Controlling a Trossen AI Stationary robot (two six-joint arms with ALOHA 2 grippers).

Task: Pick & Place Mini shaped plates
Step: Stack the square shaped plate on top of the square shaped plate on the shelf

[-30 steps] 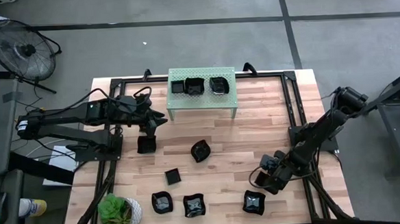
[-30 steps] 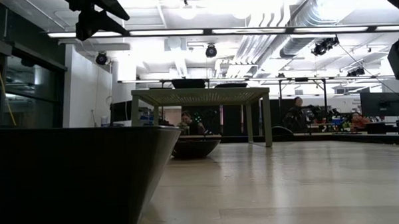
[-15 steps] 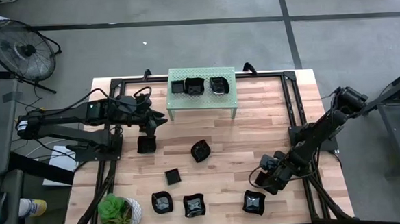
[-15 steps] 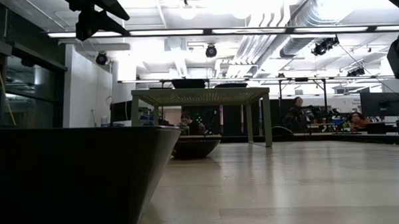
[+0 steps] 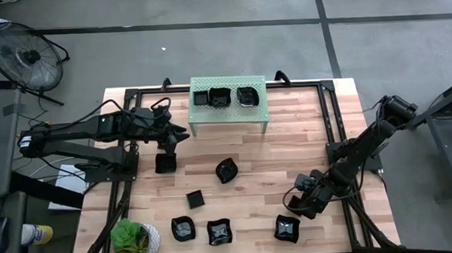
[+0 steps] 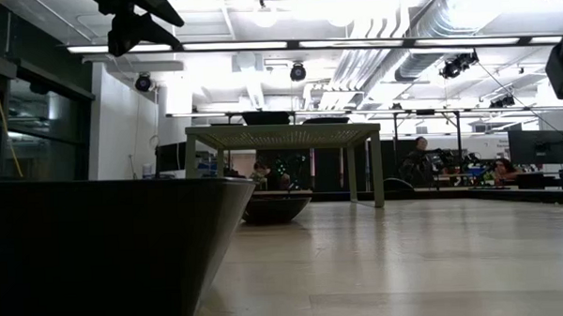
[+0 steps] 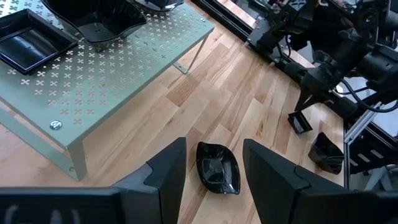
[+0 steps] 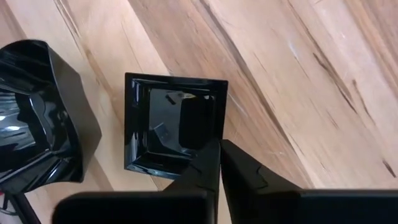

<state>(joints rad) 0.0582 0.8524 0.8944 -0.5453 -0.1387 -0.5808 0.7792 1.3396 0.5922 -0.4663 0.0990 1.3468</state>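
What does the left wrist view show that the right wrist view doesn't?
Only the left wrist view: the pale green shelf with black plates on it, and a wavy plate on the wooden table beyond the open left gripper. Only the right wrist view: a square plate close up, with the right gripper shut at its rim. Both: that table.

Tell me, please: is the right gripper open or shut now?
Shut. In its wrist view the right gripper's two fingers nearly meet on the rim of a square plate.
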